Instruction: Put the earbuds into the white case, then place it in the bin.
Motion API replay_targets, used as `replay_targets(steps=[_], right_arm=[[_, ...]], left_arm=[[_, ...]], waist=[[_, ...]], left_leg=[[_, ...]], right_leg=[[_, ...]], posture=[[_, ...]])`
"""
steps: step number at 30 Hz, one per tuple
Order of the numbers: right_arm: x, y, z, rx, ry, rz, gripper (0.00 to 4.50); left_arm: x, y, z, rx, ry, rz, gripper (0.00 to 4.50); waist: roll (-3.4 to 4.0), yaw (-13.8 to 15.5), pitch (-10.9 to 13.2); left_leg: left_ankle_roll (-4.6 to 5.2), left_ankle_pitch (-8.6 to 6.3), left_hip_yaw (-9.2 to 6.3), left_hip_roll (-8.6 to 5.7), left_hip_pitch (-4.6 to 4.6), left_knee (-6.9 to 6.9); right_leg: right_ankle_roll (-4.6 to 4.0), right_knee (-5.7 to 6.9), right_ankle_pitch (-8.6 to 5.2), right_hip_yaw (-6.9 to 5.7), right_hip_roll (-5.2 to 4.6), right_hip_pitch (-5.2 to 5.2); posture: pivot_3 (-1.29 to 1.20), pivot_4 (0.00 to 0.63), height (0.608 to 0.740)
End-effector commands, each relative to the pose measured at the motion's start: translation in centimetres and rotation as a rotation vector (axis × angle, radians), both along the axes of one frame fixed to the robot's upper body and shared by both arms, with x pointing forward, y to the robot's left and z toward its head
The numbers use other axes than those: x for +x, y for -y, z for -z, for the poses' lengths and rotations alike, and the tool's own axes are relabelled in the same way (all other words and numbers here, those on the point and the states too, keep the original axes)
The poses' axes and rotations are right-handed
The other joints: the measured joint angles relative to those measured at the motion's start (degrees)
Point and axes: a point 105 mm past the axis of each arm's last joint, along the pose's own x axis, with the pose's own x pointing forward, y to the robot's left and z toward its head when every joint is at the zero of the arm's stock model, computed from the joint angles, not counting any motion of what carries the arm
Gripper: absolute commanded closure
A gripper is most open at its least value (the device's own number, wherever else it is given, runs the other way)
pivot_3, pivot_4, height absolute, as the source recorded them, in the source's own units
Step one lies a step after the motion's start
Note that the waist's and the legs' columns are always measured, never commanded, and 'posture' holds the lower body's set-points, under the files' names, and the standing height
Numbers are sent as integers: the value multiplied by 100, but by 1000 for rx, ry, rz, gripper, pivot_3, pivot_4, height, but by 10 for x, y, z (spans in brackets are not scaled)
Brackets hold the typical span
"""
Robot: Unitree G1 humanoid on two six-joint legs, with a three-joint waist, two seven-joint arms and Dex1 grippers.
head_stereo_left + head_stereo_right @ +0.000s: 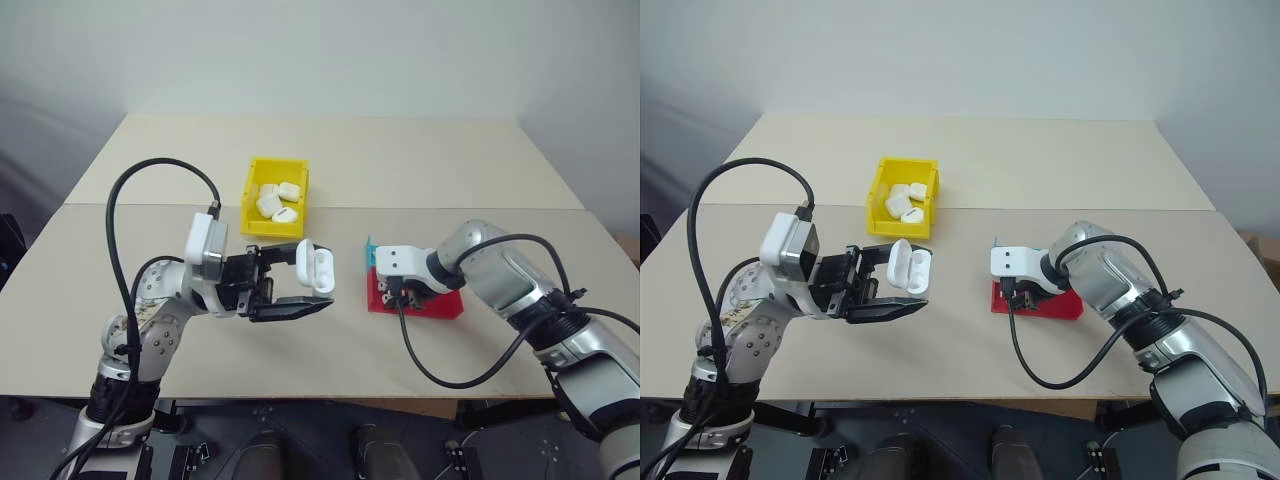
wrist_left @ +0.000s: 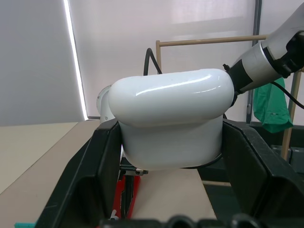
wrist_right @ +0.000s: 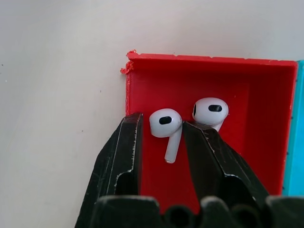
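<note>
My left gripper (image 1: 312,276) is shut on the white case (image 1: 316,266), held above the table with its lid flipped open; the case (image 2: 173,118) sits between the black fingers (image 2: 95,180). Two earbuds lie in the red tray (image 3: 256,95). My right gripper (image 3: 162,122) points down into that tray, and its fingers close in on either side of one earbud (image 3: 166,127). The other earbud (image 3: 210,110) lies just beside the outer finger. The yellow bin (image 1: 247,195) stands behind the left gripper.
Several white cases (image 1: 277,201) lie inside the bin. The red tray (image 1: 445,306) has a cyan part (image 1: 370,250) on its back side. A seam runs across the beige table (image 1: 450,160), and black cables loop from both wrists.
</note>
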Motion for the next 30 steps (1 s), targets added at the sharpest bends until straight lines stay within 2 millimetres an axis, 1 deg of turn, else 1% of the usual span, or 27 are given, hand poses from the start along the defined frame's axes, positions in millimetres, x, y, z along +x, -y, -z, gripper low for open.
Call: replay_targets(steps=[1,4,6,8,12,14,16,19,22,26,30], right_arm=[[-2,4,-4,16,7,1,3842],[-4,7,-12,57,19,26,3854],[-9,8,-23,119,29,51,3854],[-18,7,-44,228,25,74,3854],[-41,1,-106,583,36,90,3854],[-50,1,-137,800,139,75,3854],[-59,5,-162,1002,231,55,3854],[-71,5,-184,1207,243,46,3854],[-88,-6,-196,1304,219,-18,3854],[-104,-26,-188,1251,219,-69,3854],[-109,-43,-179,1240,188,-83,3854]], left_arm=[[-5,-3,-9,-13,37,5,1623],[-5,-2,-11,-20,34,11,1623],[-6,-2,-12,-27,28,22,1623],[-7,-1,-12,-30,23,36,1623],[-8,4,-13,-44,14,66,1623],[-8,7,-14,-49,19,80,1623],[-7,12,-16,-60,16,92,1623],[-7,15,-16,-64,11,114,1623],[-6,19,-16,-60,10,125,1623],[-5,20,-17,-64,6,142,1623],[-3,21,-17,-62,5,148,1623]], waist=[[0,0,0],[0,8,0],[0,15,0],[0,17,0],[0,7,0],[0,10,0],[-1,14,0],[0,8,0],[0,-7,0],[1,-13,0],[1,-14,0]], left_leg=[[0,0,0,0,1,0],[0,0,0,0,1,0],[0,0,-1,0,-1,0],[0,0,-2,0,-6,0],[0,0,-8,2,-7,0],[0,0,-12,2,-5,-2],[0,0,-15,2,4,-2],[0,0,-15,1,19,-1],[0,0,-14,0,21,-1],[0,0,-16,2,21,-4],[0,0,-16,1,20,-2]], right_leg=[[0,0,0,0,1,1],[0,1,0,0,0,2],[0,-1,0,0,0,1],[0,-2,0,-1,-1,-2],[0,1,1,0,1,-5],[-1,0,1,-3,3,0],[-1,-2,0,-5,4,13],[1,-5,1,-7,2,34],[1,-1,2,-4,2,33],[0,-2,1,-4,5,30],[1,-2,1,-3,3,32]], posture=[[0,150,740],[0,150,740],[0,150,740],[0,150,740],[0,150,740],[0,150,740],[0,150,740],[0,150,740],[0,150,740],[0,150,740],[0,150,740]])
